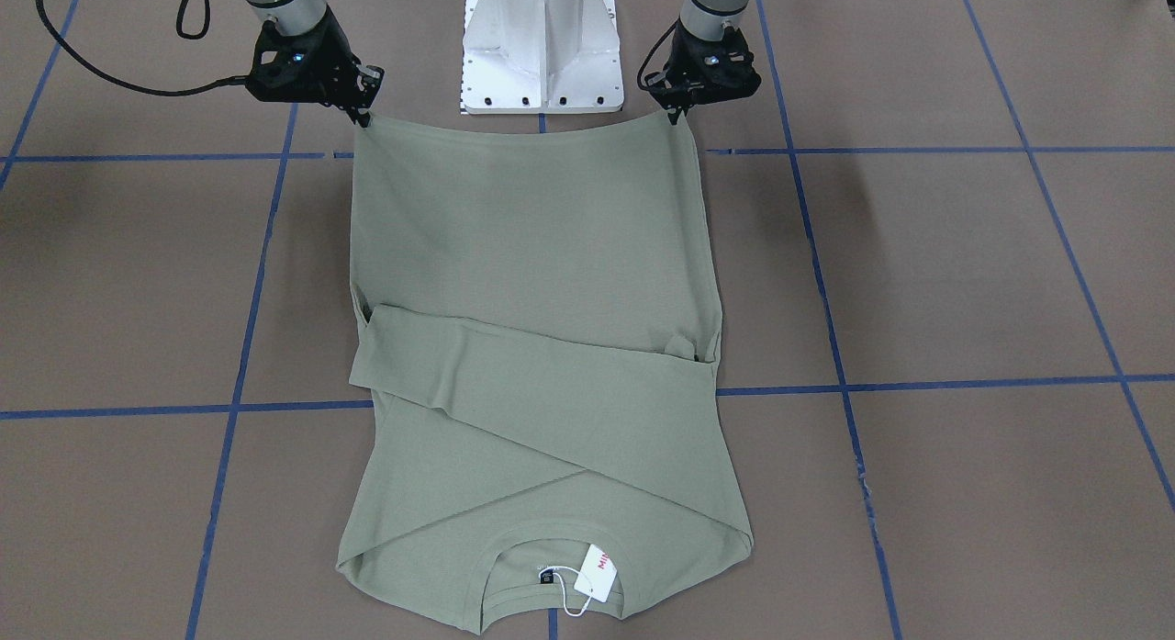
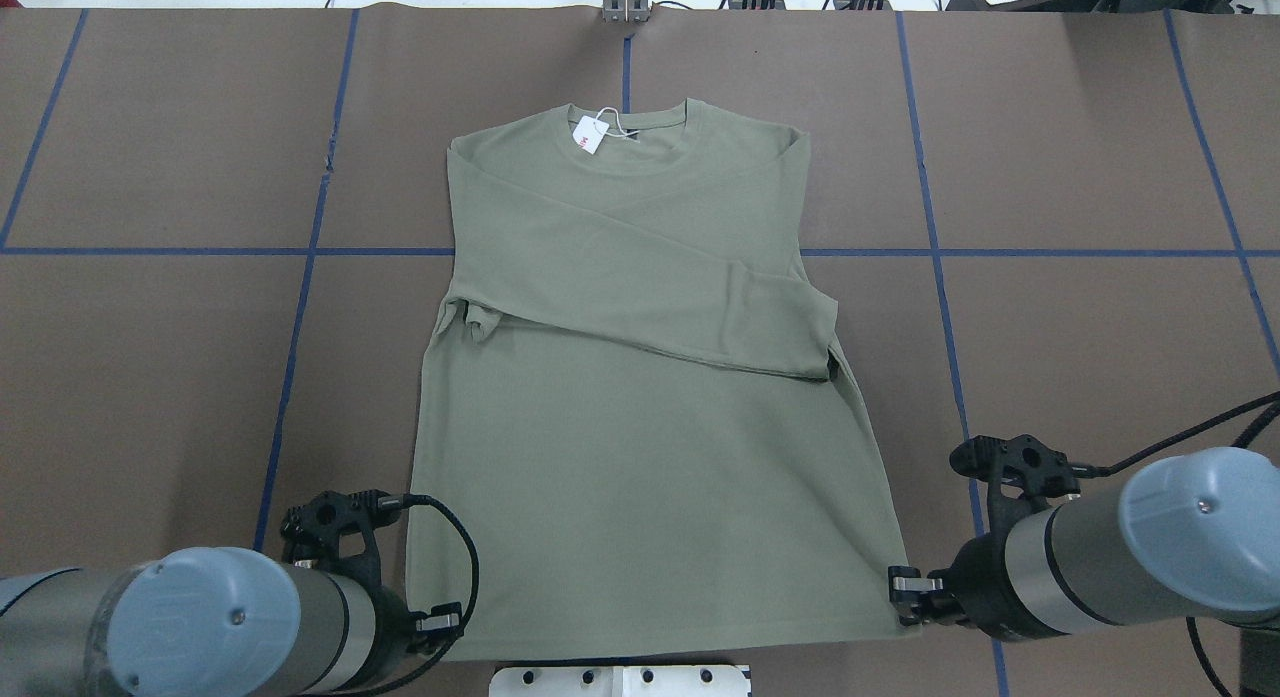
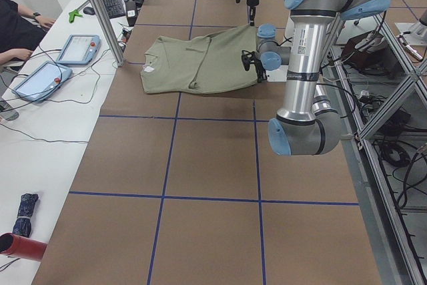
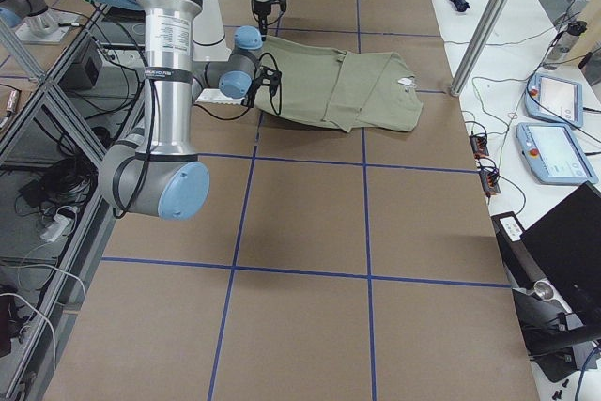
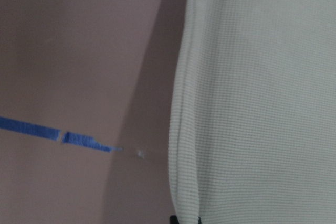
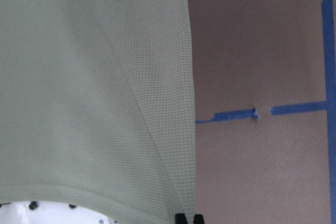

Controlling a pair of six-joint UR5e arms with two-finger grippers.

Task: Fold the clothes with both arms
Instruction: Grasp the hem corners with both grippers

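The shirt (image 2: 640,457) lies on the desk (image 2: 150,377) with its hem end held up off it, midway between its side edges. Its hem (image 2: 680,632) is by the robot's edge and its collar (image 2: 640,157) points to the far edge. Both sleeves (image 2: 700,307) are crossed over the chest, and a white tag (image 2: 591,134) sits at the neck.

The left gripper (image 2: 447,622) is clamped on one hem corner and the right gripper (image 2: 903,583) on the other. The jaws are pinched together on the cloth, and the hem stretches between them.

This looks like the start of the bottom-to-top fold. Next, both arms should probably lift together and carry the hem toward the collar. They need to keep an even spacing, so the cloth stays taut and the sleeves are not dragged out of place.
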